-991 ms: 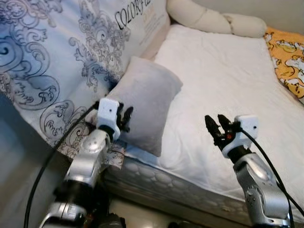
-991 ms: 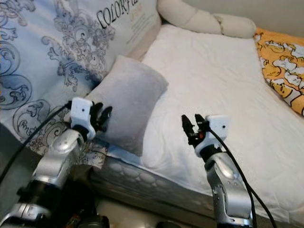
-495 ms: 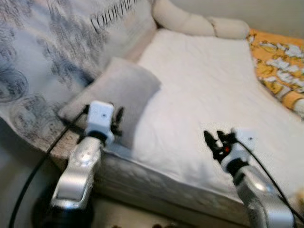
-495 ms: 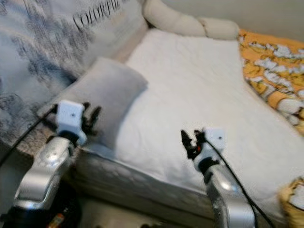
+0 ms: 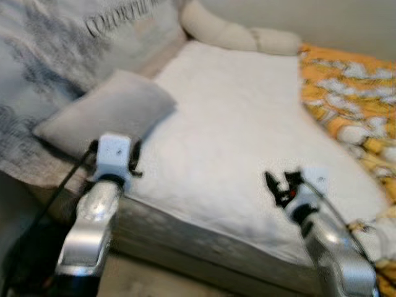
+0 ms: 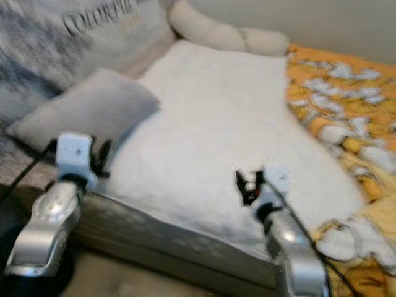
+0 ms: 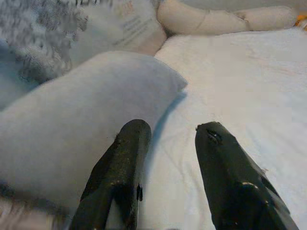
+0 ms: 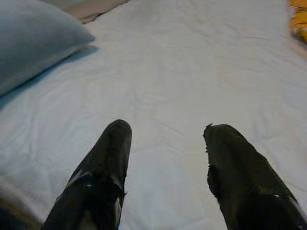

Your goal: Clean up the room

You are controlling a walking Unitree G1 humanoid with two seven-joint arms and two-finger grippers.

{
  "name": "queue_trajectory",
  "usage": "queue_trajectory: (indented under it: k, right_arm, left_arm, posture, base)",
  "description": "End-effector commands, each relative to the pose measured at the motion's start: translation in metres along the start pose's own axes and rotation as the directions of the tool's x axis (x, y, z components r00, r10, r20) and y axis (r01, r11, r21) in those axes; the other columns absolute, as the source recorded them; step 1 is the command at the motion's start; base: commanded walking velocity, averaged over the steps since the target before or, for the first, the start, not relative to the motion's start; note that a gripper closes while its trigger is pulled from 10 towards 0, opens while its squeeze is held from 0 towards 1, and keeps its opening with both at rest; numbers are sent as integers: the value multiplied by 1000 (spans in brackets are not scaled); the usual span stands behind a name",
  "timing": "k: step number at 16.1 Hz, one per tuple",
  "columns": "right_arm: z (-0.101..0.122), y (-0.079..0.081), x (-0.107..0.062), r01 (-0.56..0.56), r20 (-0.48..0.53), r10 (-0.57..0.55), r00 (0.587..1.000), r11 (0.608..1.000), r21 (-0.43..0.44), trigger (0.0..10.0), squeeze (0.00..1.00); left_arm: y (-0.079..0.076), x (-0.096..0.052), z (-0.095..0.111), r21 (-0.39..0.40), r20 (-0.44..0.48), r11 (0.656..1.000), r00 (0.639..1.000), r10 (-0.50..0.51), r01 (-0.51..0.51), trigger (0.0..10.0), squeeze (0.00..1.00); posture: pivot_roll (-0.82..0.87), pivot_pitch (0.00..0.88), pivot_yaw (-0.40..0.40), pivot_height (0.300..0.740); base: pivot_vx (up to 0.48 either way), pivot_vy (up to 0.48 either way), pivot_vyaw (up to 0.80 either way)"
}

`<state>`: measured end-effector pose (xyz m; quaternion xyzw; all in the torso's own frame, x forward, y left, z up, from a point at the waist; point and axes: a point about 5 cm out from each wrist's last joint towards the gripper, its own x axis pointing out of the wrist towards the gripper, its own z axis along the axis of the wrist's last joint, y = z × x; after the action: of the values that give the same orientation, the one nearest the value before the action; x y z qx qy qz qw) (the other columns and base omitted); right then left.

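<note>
Two hands, left hand (image 5: 133, 162) and right hand (image 5: 279, 184), both open and empty, over the bed (image 5: 241, 124) near edge. One grey pillow (image 5: 105, 114) at left edge; wide bare sheet mid-bed.

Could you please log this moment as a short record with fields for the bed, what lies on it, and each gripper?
bed: white mattress, bare in the middle
grey pillow: lies at the robot's left edge of the mattress
cream bolster: along the far end
orange patterned blanket: on the robot's right side
left gripper: jaws open, empty, beside the grey pillow
right gripper: jaws open, empty, over the white mattress
</note>
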<state>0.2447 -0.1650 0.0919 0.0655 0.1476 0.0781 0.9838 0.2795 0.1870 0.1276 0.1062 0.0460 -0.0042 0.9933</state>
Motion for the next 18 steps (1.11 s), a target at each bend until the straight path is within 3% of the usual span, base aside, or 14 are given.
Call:
queue_trajectory:
  k: [1,5,11,12,13,18]
  right_arm:
    - [2,-4,1,26,1,-26,1000,1000,-9,10000,1000]
    - [0,-7,2,42,-5,-42,999,999,-8,10000,1000]
    - [0,-7,2,51,-19,-52,998,998,-29,10000,1000]
    - [1,-8,4,54,-24,-55,998,998,-38,10000,47]
    - [1,-8,5,55,-25,-56,998,998,-42,10000,0]
    - [1,-8,9,74,-36,-75,997,997,-31,10000,0]
  left_arm:
    - [-1,2,8,12,20,1000,1000,5,-6,10000,0]
    - [-6,4,10,31,23,999,1000,-20,19,10000,0]
    - [-8,4,11,-9,21,1000,999,-27,27,10000,0]
    - [-8,4,13,-30,25,999,999,-24,25,10000,0]
    - [-9,5,13,-38,20,998,999,-41,42,10000,0]
    - [-15,5,16,-19,56,992,991,-122,123,10000,0]
  posture:
    - [31,0,-30,740]
    - [21,0,-18,740]
    - [25,0,-22,740]
    - [26,0,-22,740]
    - [27,0,-22,740]
    - [22,0,-13,740]
  base:
    - [0,-480,0]
    - [0,-480,0]
    - [0,-456,0]
    - [0,0,0]
    - [0,0,0]
    - [248,0,-406]
